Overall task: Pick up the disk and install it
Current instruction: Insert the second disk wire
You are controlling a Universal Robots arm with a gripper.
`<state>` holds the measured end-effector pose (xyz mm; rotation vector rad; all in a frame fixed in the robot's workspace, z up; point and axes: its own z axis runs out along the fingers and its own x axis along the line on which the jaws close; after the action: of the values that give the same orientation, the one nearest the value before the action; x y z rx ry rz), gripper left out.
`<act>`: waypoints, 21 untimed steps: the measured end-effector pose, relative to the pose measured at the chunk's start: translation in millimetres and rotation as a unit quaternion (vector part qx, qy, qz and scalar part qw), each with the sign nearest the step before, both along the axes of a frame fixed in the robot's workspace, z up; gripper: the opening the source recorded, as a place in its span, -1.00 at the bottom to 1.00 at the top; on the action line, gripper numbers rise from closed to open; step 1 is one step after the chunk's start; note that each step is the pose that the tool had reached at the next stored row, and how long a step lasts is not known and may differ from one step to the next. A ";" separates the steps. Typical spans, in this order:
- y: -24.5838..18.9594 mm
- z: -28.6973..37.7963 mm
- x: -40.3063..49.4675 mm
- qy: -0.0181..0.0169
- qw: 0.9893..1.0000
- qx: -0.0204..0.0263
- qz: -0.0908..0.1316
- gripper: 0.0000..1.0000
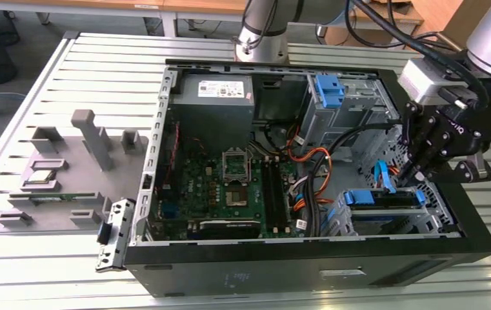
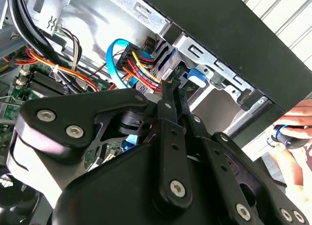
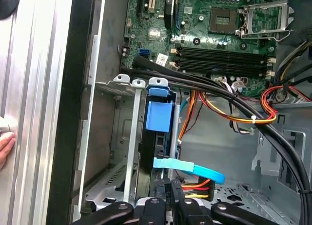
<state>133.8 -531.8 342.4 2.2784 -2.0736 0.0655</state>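
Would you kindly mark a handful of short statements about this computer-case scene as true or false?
1. The gripper is over the drive bay at the exterior view's right end of the computer case. True.
2. The disk lies out on the slatted table. False: it sits in the bay inside the case, blue rails showing.
3. The gripper's fingers are spread wide apart. False: in both wrist views they are closed together, tips by the cable connector.
4. A light blue flat cable runs beside the disk. True.
5. The grey fixture block stands inside the case. False: it is on the table outside, at the exterior view's left.
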 end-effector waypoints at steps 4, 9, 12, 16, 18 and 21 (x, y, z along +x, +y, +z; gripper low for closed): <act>-1.1 -0.8 -4.0 -0.013 1.000 0.000 0.000 -0.67; -2.6 -1.7 -9.7 -0.032 0.999 0.000 0.000 -0.67; -3.1 -1.7 -14.3 -0.036 0.999 0.000 0.000 -0.67; -3.3 -1.8 -15.8 -0.038 0.999 0.000 0.000 -0.67; -3.4 -1.8 -15.8 -0.038 0.999 0.000 0.000 -0.67; -4.5 -2.3 -15.9 -0.038 0.999 0.000 -0.003 -0.67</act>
<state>117.9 -536.3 340.1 2.3054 -2.1158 0.1532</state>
